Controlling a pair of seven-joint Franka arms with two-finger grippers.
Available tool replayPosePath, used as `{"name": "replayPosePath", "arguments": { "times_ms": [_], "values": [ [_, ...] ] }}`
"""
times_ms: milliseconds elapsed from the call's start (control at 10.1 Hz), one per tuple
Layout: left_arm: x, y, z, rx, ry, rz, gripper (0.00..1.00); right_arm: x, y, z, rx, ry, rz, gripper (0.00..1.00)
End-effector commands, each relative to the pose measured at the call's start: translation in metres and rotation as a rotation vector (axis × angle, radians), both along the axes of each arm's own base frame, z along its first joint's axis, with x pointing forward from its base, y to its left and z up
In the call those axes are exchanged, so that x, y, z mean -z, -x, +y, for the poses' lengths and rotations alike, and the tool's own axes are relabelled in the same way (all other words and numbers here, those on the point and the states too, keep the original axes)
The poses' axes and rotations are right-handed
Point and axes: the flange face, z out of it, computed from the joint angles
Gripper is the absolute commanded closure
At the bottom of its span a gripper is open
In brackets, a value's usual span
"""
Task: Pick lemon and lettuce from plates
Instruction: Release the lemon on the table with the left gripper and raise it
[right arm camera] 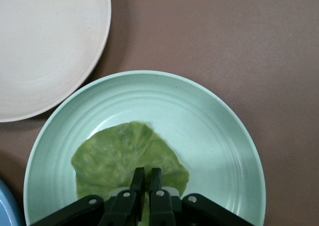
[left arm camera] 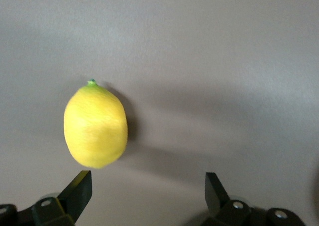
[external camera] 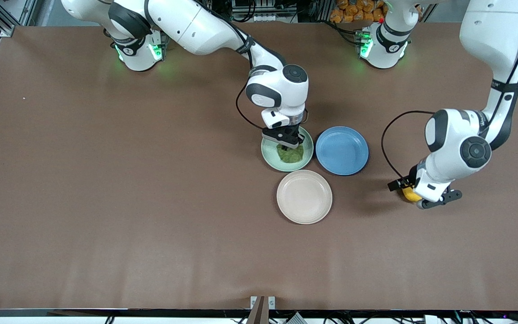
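The lettuce (external camera: 291,154) lies on the mint green plate (external camera: 269,155). My right gripper (external camera: 288,143) is down on it, its fingers shut on the leaf's edge; the right wrist view shows the gripper (right arm camera: 147,178) pinching the lettuce (right arm camera: 119,158) on the mint plate (right arm camera: 224,136). The beige plate (external camera: 304,196) is bare, nearer the camera. The lemon (external camera: 409,194) lies on the table toward the left arm's end. My left gripper (external camera: 423,201) hangs low over it, open and empty. In the left wrist view the lemon (left arm camera: 95,125) lies just off one fingertip of the gripper (left arm camera: 147,186).
A bare blue plate (external camera: 342,150) sits beside the mint plate, toward the left arm's end. The three plates are close together. The beige plate (right arm camera: 45,46) and a sliver of the blue plate (right arm camera: 6,206) show in the right wrist view.
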Motion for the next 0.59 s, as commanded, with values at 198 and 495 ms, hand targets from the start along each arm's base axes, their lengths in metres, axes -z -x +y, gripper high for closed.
{"name": "replayPosePath", "arguments": {
  "times_ms": [198,495],
  "values": [
    [-0.034,0.056,-0.004,-0.018,-0.002,-0.020,0.00,0.005,0.001,0.005,0.006,0.011,-0.020,0.99],
    [-0.051,0.079,0.000,-0.015,-0.011,-0.032,0.00,0.008,0.002,0.004,0.023,0.010,-0.015,0.62]
  ]
}}
